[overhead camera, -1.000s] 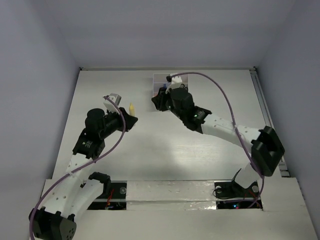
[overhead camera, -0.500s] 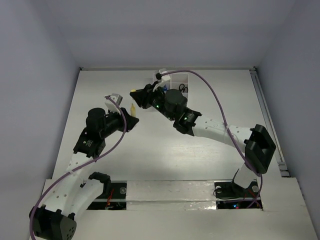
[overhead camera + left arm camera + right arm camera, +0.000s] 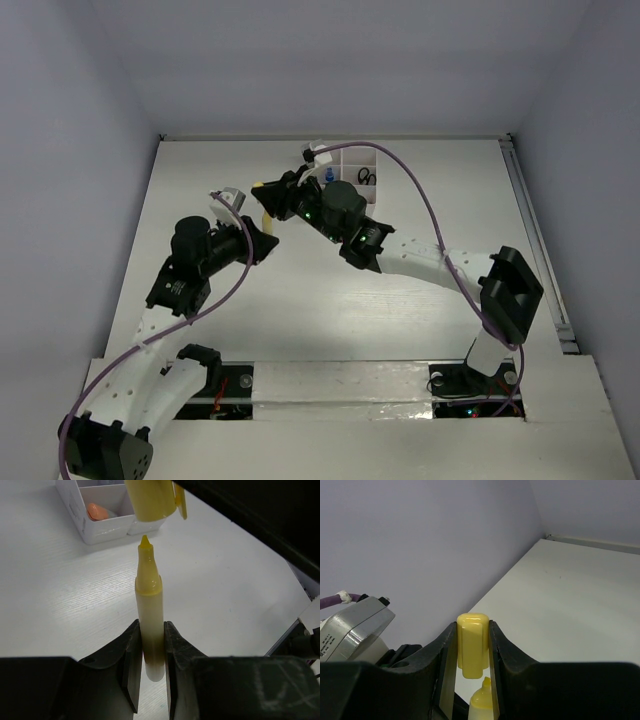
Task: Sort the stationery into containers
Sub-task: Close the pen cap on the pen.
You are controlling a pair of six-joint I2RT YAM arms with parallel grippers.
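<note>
From overhead I can only make out the two arms meeting over the worktop [image 3: 200, 180] in front of the tray [image 3: 377, 175]. A small pale yellow patch shows where they cross, and little else of what they carry.

My left wrist camera fills that in. The left claw [image 3: 149, 630] is clamped on the lower barrel of a yellow marker [image 3: 149, 600], which stands upright between the fingers. Its barrel is pale and cream, with a brighter yellow collar narrowing to a pointed, uncapped tip. Just above the tip, with a small gap, hangs the yellow cap [image 3: 152, 500], open end down and clip to the right.

The right wrist camera shows the same cap from its closed end, pinched between the fingers of the right claw [image 3: 470, 630], with the marker tip just below it.

The left wrist view also catches an orange eraser [image 3: 97, 511] lying in a near compartment of the tray. Only the overhead view shows the scissors [image 3: 367, 177] and a small blue item [image 3: 330, 178] in other compartments.
</note>
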